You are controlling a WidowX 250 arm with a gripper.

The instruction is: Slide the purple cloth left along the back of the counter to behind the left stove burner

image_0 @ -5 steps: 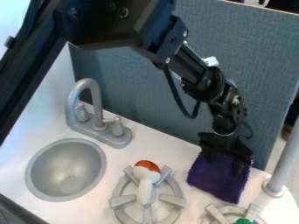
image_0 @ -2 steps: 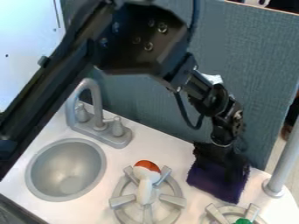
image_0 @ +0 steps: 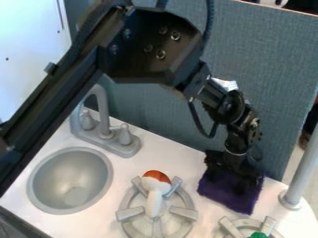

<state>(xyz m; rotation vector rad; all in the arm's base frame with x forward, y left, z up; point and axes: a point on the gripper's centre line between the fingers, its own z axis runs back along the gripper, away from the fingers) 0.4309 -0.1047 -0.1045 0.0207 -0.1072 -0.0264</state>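
**Purple cloth under the gripper, back right of counter**

Purple cloth (image_0: 231, 201): seen on the white counter (image_0: 186, 160), near the back edge, toward the right of the view. Roughly square, spread out, its fuzzy border visible along the lower side. Upper part covered by the black gripper (image_0: 241, 186), which is pointed down over it. Opening of the gripper cannot be told, dark parts being merged against dark cloth; whether the cloth is gripped or only touched cannot be told either.

To the right of the cloth, a grey post (image_0: 302, 169) is stood on a round base, just beside but apart. Below the cloth, at the bottom edge, a second burner (image_0: 234, 229) is partly cut off by the view; a green object (image_0: 258, 235) is noted at it, mostly cropped.

To the left of the cloth, a grey burner (image_0: 129, 213) with raised spokes. Across it, a white object with an orange-red top (image_0: 155, 176) is laid, its narrow part directed toward the lower edge of the view.

Farther left, a round grey sink (image_0: 62, 179) is set into the counter. Behind it, a grey faucet (image_0: 103, 111) with a curved spout, flanked by two knobs. At the back, a blue-grey panel (image_0: 267, 69) is crossed by the black arm (image_0: 149, 51).
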